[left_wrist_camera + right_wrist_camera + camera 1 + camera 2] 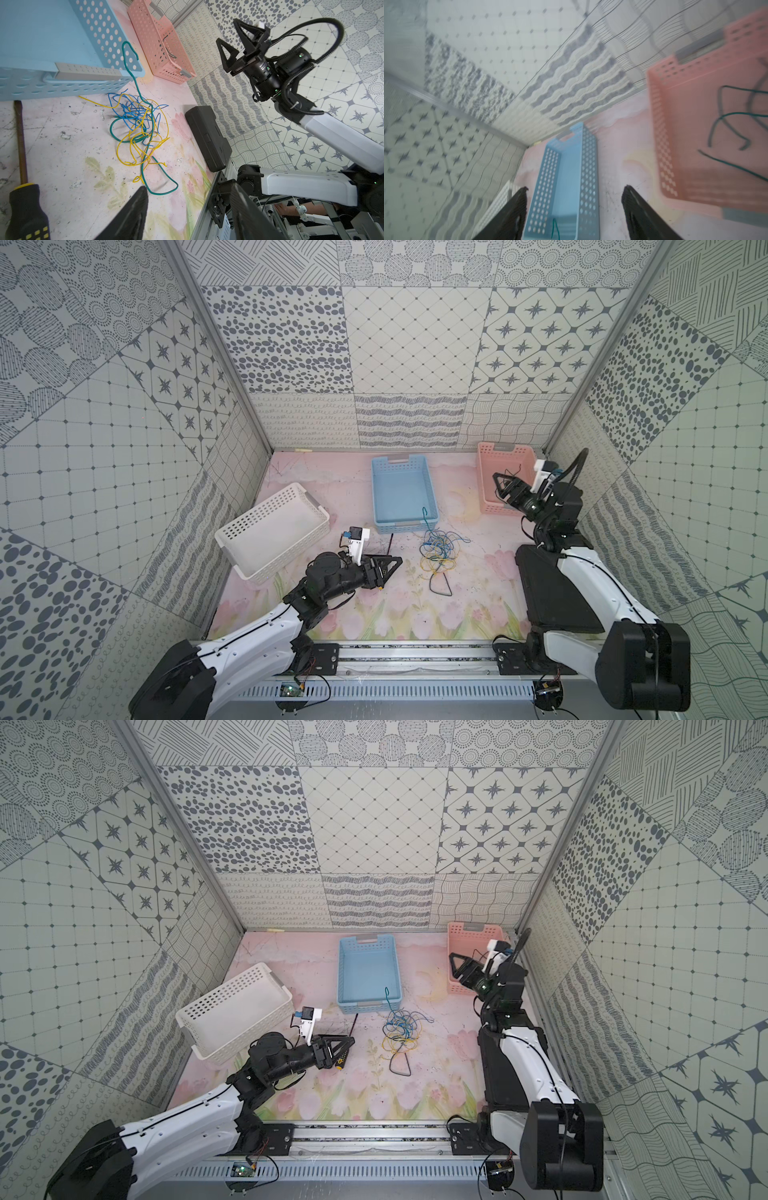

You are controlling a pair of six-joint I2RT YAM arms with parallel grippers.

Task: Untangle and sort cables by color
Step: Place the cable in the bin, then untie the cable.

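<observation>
A tangle of blue, yellow and green cables (436, 551) (401, 1029) (139, 128) lies on the floor in front of the blue basket (376, 493). One green cable (424, 516) (127, 54) hooks over that basket's front rim. Dark green cables (733, 120) (513, 470) lie inside the pink basket (484, 481). My left gripper (392, 566) (189, 188) hangs open and empty, just left of the tangle. My right gripper (498, 485) (575, 188) is open and empty, raised beside the pink basket's left wall.
A white basket (249, 526) stands tilted at the left. A black-and-yellow-handled screwdriver (20, 145) lies beside my left gripper. A black case (552, 593) (207, 137) lies under my right arm. Patterned walls close in three sides.
</observation>
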